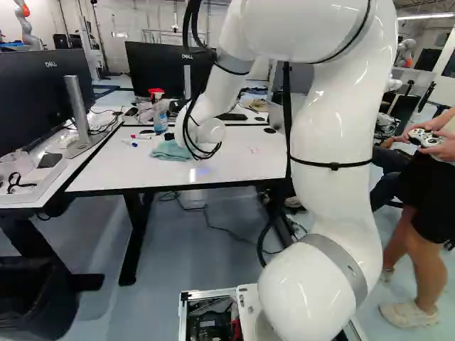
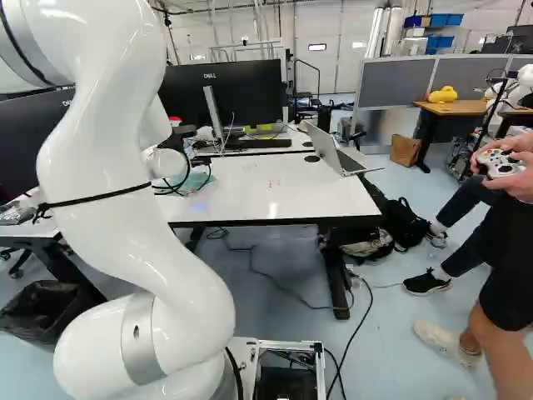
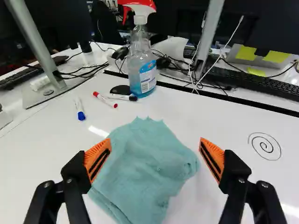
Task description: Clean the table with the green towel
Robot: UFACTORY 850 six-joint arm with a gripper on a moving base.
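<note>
Two orange pads face each other on the gripper, set wide apart, nothing clamped; the green towel lies between and ahead of them, bunched on the white table.

Handling (estimate): light, limp, not fragile; should give under the pads and bunch rather than slide. Cloth likely grips well; the smooth tabletop likely does not, so the towel may skid if pushed from one side. Suggested hold: low across the thick middle, both pads closing on several layers at once. A corner pinch would probably leave most of it trailing. Risk: closing too high and catching only a thin fold.

Appearance: pale blue-green, matt, soft nap. Irregular heap, roughly folded; stacked edges visible on the side nearest the gripper, puckered peaks on the far edge, a few small dark specks.

Beyond: a drawn spiral off to one side, probably a mark to wipe. Farther, a blue-capped marker, a red marker, then the spray bottle, upright, with blue liquid.
</note>
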